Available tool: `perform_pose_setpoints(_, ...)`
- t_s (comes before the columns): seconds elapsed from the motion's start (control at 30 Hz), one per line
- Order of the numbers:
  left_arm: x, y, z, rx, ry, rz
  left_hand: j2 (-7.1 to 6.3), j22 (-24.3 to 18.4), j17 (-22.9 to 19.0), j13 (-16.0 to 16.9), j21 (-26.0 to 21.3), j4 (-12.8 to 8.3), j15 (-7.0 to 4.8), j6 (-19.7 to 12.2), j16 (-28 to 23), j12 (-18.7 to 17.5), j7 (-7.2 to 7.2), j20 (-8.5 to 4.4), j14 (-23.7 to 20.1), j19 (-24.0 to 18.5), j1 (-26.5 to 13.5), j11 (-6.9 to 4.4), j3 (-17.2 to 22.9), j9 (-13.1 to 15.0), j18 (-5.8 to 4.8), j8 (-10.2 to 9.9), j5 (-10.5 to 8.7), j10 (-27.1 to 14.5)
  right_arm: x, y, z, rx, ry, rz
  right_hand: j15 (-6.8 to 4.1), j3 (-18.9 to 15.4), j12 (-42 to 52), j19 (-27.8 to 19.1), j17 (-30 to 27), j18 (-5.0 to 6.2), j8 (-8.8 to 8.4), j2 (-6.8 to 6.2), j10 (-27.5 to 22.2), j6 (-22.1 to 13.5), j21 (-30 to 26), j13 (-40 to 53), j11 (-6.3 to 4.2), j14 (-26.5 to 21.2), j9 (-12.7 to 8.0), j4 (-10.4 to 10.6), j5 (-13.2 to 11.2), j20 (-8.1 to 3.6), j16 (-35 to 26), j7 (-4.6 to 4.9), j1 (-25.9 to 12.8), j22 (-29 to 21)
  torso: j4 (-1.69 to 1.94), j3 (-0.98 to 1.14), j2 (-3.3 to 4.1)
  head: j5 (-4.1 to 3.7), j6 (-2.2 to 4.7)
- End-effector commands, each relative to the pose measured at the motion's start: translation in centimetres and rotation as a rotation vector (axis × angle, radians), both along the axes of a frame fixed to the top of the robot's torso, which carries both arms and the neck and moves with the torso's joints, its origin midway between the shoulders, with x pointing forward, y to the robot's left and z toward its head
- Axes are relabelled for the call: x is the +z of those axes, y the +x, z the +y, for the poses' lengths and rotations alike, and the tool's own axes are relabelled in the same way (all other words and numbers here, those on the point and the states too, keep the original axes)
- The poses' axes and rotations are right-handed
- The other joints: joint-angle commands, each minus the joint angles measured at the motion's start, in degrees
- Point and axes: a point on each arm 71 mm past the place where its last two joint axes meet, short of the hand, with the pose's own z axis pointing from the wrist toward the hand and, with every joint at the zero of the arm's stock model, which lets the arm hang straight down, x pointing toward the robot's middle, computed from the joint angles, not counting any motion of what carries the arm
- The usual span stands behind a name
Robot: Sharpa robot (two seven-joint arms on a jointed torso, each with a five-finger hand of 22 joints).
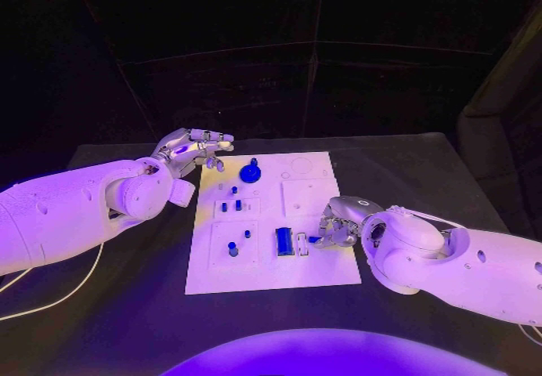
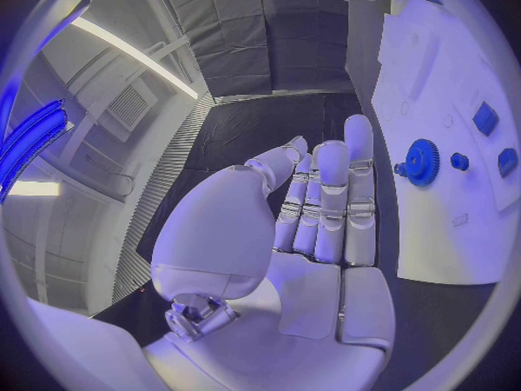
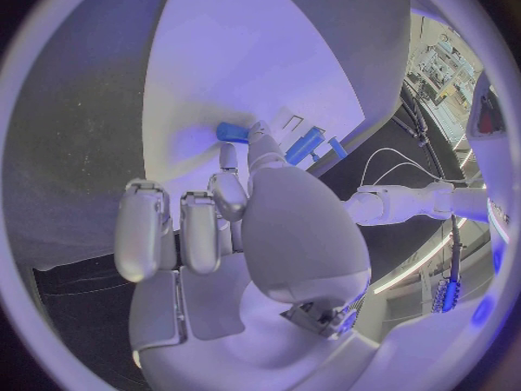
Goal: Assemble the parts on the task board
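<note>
On white task board (image 1: pixel 265 266), long blue part (image 1: pixel 283 240) lies pointing away.

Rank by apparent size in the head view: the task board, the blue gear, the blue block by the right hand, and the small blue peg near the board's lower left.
1. Task board
2. Blue block
3. Blue gear, close to the block, so this order is unsure
4. Small peg

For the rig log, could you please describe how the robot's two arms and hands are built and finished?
Both arms are bulky, smooth white shells with rounded joint housings and small dark holes. The left arm has a thin pale cable looping beneath it. The left hand and right hand are silver, many-fingered, with segmented metallic fingers and smooth white palm covers.
</note>
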Motion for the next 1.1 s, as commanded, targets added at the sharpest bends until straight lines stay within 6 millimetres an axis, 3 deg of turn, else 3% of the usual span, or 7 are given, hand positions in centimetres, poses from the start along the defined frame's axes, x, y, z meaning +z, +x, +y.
perform_pose_setpoints(0.03,0.1,0.0,-0.1,-0.011,-0.008,0.001,0.03,-0.1,-0.1,-0.1,-0.4,0.0,0.03,-0.2,-0.2,0.4,-0.14,0.1,-0.5,-0.3,-0.5,-0.07,-0.3,0.0,0.81,0.3,0.26,-0.5,0.3,-0.1,0.5,0.071,-0.068,-0.048,0.64,-0.6,-1.1,-0.5,2.1,-0.47,-0.54,-0.01,-0.9,-0.8,-0.4,-0.8,0.13,3.3,-0.1,-0.2,1.5,0.06,-0.5,0.22,0.9,-0.3,-0.04,-0.05,-0.04,-0.03,-0.03)
perform_pose_setpoints(0.17,0.1,0.0,-0.1,-0.012,-0.009,0.001,0.03,-0.1,-0.1,-0.1,-0.4,0.0,0.03,-0.2,-0.2,0.4,-0.14,0.1,-0.5,-0.3,-0.5,-0.07,-0.3,0.0,0.81,0.3,0.26,-0.5,0.4,-0.2,1.0,0.125,-0.136,-0.081,0.96,-1.1,-3.4,-0.8,1.7,-0.36,-1.13,0.24,-2.2,-2.0,-0.8,-2.5,0.5,3.2,-0.4,-1.2,5.2,0.36,-0.9,0.7,2.1,-0.8,-0.01,-0.1,-0.06,-0.1,-0.1)
perform_pose_setpoints(0.53,0.1,-0.1,-0.1,-0.013,-0.008,0.004,0.03,-0.1,-0.1,-0.1,-0.4,0.0,0.03,-0.2,-0.2,0.4,-0.14,0.1,-0.5,-0.3,-0.5,-0.07,-0.3,0.0,0.81,0.3,0.26,-0.5,0.0,-0.2,1.5,0.195,-0.269,-0.088,1.05,1.4,-5.0,-1.0,1.5,-0.3,-1.73,2.43,-3.2,-2.5,-1.1,-3.7,0.57,3.2,-0.8,-2.8,6.6,0.52,-1.2,0.94,5.9,-1.1,0.1,-0.13,-0.08,-0.08,-0.08)
perform_pose_setpoints(0.67,0.1,-0.1,-0.1,-0.013,-0.007,0.005,0.03,-0.1,-0.1,-0.1,-0.4,0.0,0.03,-0.2,-0.2,0.4,-0.14,0.1,-0.5,-0.3,-0.5,-0.07,-0.3,0.0,0.81,0.3,0.26,-0.5,-0.1,-0.1,1.5,0.202,-0.295,-0.075,1.1,3.3,-5.4,-1.0,1.6,-0.32,-2.61,3.15,-3.4,-2.2,-1.0,-4.1,0.61,3.2,-1.4,-2.6,10.0,0.59,-1.2,1.02,6.3,-1.0,0.09,-0.11,-0.04,-0.05,-0.08)
perform_pose_setpoints(0.9,0.0,-0.1,0.0,-0.013,-0.007,0.007,0.03,-0.1,-0.1,-0.1,-0.4,0.0,0.03,-0.2,-0.2,0.4,-0.14,0.1,-0.5,-0.3,-0.5,-0.07,-0.3,0.0,0.81,0.3,0.26,-0.5,-0.3,-0.2,1.5,0.201,-0.291,-0.051,0.64,10.0,-3.7,-0.7,2.0,-0.38,-3.64,5.26,-2.6,0.0,-0.8,-2.9,0.0,3.3,-2.2,-1.6,11.3,0.23,-1.1,0.33,6.8,-0.6,0.05,-0.01,0.0,0.11,-0.12)
perform_pose_setpoints(1.03,0.0,-0.1,0.0,-0.014,-0.006,0.008,0.03,-0.1,-0.2,-0.1,-0.4,0.0,0.05,-0.3,-0.2,0.4,-0.11,0.1,-0.6,-0.4,-0.5,-0.05,-0.3,0.0,0.8,0.3,0.27,-0.6,-0.4,-0.2,1.6,0.197,-0.274,-0.027,0.55,13.7,-3.1,-0.5,2.3,-0.45,-4.11,4.78,-2.1,0.9,-0.6,-2.3,-0.16,3.4,-2.7,-1.1,10.9,0.11,-0.9,0.17,6.0,-0.2,0.02,0.01,-0.03,0.09,-0.06)
perform_pose_setpoints(1.1,0.0,-0.1,-0.1,-0.015,-0.007,0.009,0.03,-0.1,-0.2,-0.1,-0.4,0.0,0.05,-0.3,-0.2,0.4,-0.11,0.1,-0.6,-0.4,-0.5,-0.05,-0.3,0.0,0.8,0.3,0.27,-0.6,-0.4,-0.3,1.6,0.191,-0.26,-0.015,0.53,17.5,-2.9,-0.4,2.5,-0.49,-4.56,3.54,-1.8,1.6,-0.6,-2.1,-0.24,3.4,-3.1,-0.8,10.9,0.05,-0.8,0.17,4.9,0.0,0.06,-0.01,-0.03,0.03,-0.07)
